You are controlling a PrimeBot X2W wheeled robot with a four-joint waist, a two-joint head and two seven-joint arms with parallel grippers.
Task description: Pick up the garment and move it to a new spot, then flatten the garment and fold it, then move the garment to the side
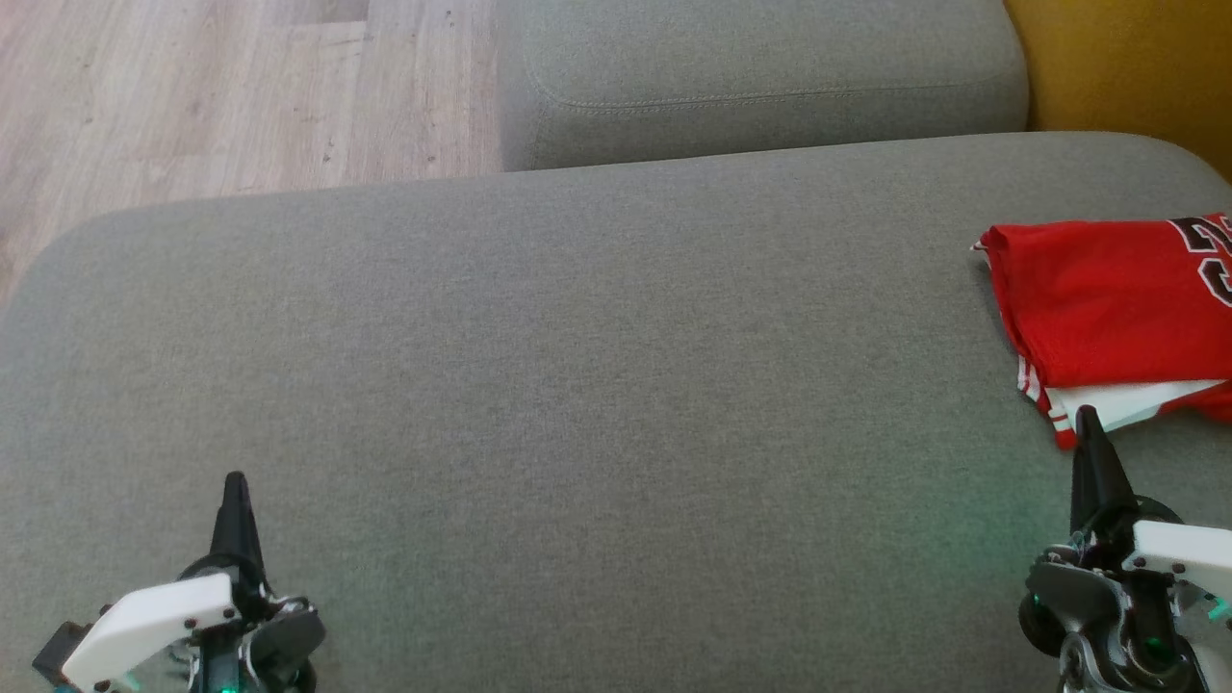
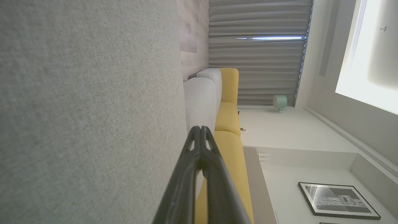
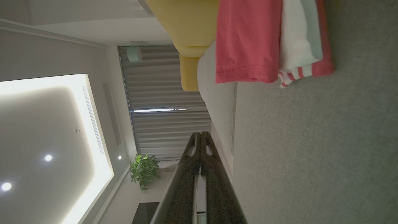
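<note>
The garment [image 1: 1107,303] is a red jersey with white trim and dark numbers, folded flat at the right edge of the grey sofa cushion [image 1: 577,385]. The right wrist view shows the garment [image 3: 248,40] at its top. My right gripper [image 1: 1089,416] is shut and empty, its tip just below the jersey's striped corner; in its own view the right gripper [image 3: 201,134] has its fingers pressed together. At the lower left, far from the jersey, my left gripper [image 1: 235,478] is shut and empty. The left gripper [image 2: 201,128] shows the same in its wrist view.
A second grey cushion [image 1: 760,77] lies behind the main one. A yellow seat [image 1: 1126,63] stands at the far right. Wooden floor [image 1: 221,96] shows at the upper left.
</note>
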